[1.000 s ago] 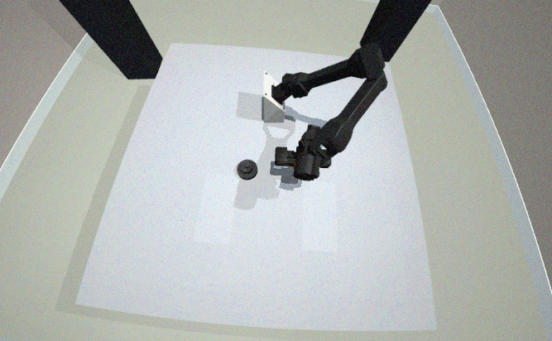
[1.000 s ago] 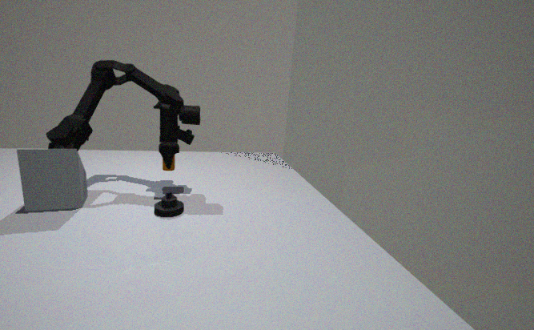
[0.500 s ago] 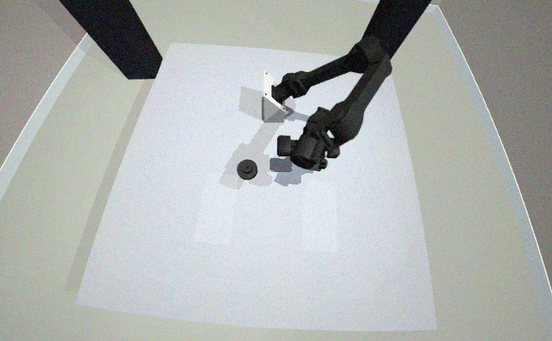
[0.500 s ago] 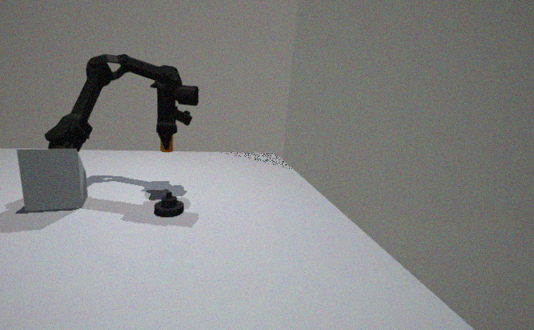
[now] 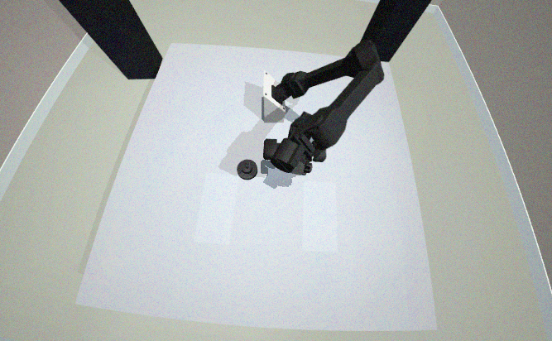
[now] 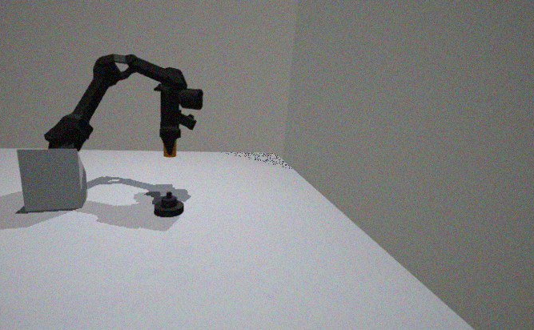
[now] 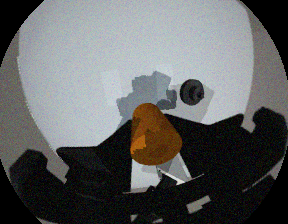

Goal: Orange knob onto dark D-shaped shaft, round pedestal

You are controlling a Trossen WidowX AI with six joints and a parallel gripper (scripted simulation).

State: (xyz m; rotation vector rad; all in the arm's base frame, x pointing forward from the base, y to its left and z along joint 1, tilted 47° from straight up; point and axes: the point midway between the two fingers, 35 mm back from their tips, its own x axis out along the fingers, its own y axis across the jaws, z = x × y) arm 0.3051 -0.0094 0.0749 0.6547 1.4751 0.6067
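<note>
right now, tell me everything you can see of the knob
The knob is plain orange, smooth and matte-looking, a round body that appears wider at one end in the wrist view. The pincer grips it on opposite sides, upright, up in the air, off the pedestal. Its hole and flat side cannot be made out.

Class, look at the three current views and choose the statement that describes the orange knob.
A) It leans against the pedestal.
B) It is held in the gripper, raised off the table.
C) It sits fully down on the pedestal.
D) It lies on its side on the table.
B: the orange knob is between the fingers of the gripper, well above its shadow in the exterior view.
</note>
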